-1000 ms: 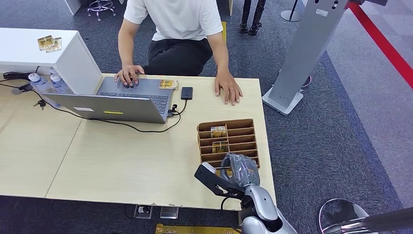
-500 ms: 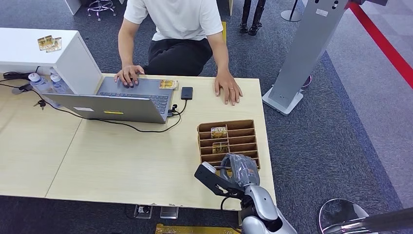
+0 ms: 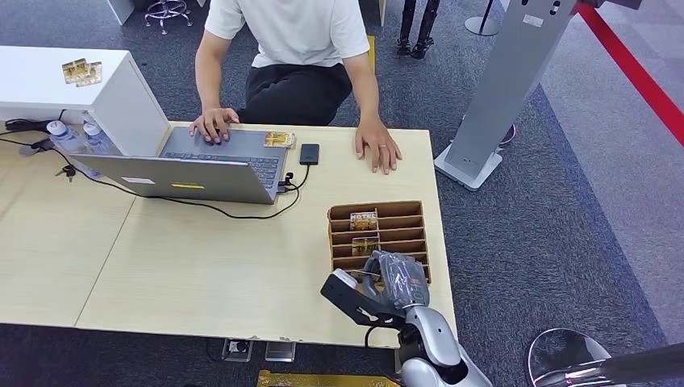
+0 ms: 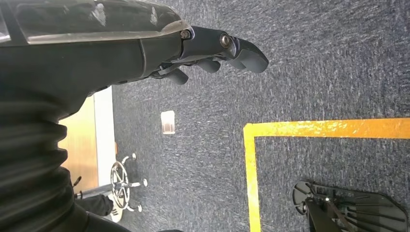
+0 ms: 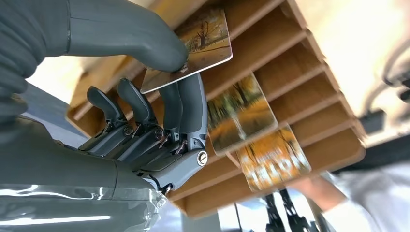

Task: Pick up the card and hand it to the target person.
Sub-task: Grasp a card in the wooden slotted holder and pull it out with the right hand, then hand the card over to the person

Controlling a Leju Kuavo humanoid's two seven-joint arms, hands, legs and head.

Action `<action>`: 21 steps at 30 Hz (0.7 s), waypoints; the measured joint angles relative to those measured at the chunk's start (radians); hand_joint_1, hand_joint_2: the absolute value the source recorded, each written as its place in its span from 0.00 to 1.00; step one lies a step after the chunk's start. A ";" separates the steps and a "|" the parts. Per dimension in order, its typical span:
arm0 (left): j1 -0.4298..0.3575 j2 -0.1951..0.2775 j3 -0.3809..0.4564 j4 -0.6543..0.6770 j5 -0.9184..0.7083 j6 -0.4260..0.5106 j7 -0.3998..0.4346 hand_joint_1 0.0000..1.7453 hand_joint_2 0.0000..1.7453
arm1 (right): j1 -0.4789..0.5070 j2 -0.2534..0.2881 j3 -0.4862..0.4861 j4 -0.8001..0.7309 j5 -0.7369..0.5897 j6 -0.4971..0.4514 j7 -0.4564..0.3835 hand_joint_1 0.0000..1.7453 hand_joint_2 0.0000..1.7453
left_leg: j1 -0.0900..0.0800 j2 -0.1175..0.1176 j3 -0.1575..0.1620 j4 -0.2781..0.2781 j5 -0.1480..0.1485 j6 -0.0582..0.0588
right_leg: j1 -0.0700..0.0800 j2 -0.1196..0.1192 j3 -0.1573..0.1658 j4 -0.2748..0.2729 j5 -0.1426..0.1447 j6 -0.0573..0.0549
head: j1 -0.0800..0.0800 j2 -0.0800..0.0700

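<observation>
Our right hand pinches an autumn-printed plastic card between thumb and fingers above the slotted brown wooden rack near the tabletop's right edge, ready for handover.

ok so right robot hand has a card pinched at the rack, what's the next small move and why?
Probably lift the card straight up, clear of the wooden rack. The right robot hand pinches it between thumb and fingers, but it sits just over the slots, close to two other cards. Once it's clear, carrying it toward the person across the table looks safe.
</observation>
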 joint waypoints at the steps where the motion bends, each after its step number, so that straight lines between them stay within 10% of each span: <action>1: 0.000 0.000 0.000 0.000 0.000 0.000 0.000 0.00 1.00 | 0.001 0.000 0.000 -0.001 0.011 -0.031 -0.027 0.89 1.00 | 0.000 0.000 0.000 0.000 0.000 0.000 | 0.000 0.000 0.000 0.000 0.000 0.000 | 0.000 0.000; 11: 0.000 0.000 0.000 0.000 -0.001 -0.006 -0.013 0.00 1.00 | 0.035 0.000 -0.014 -0.052 0.104 -0.385 -0.269 0.89 1.00 | 0.000 0.000 0.000 0.000 0.000 0.000 | 0.000 0.000 0.000 0.000 0.000 0.000 | 0.000 0.000; 21: 0.000 0.000 0.000 0.000 -0.003 -0.005 -0.014 0.00 1.00 | 0.005 0.003 -0.017 -0.057 0.041 -0.345 -0.287 0.89 1.00 | 0.000 0.000 0.000 0.000 0.000 0.000 | 0.000 0.000 0.000 0.000 0.000 0.000 | 0.000 0.000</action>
